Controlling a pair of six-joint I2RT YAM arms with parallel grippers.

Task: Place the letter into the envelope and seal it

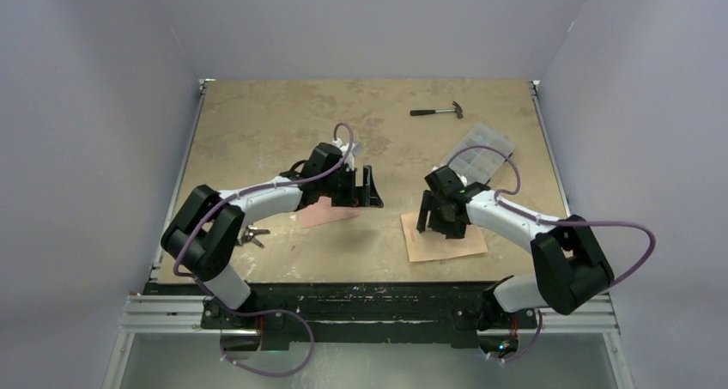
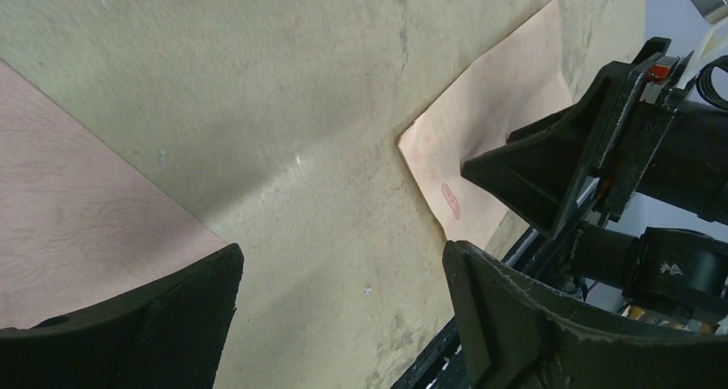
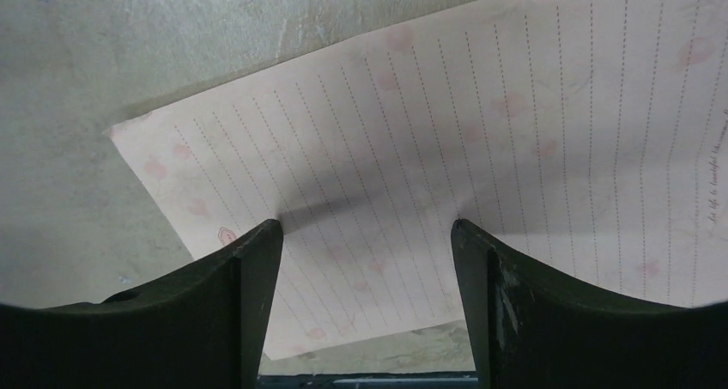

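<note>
Lying beyond the letter (image 1: pixel 446 245) are a hammer (image 1: pixel 438 111) and clear case (image 1: pixel 491 140).

The salmon-orange letter (image 1: pixel 446 247) (dotted rules and faint pink marks across its face) lay flat by the near edge of the table (image 1: pixel 257 131), well apart from the pinker envelope (image 1: pixel 322 216) to its left.

The left hand (image 1: pixel 360 188) hides the far part of the envelope (image 1: pixel 329 215). The letter (image 3: pixel 515 148) runs off the right wrist view's right edge.
</note>
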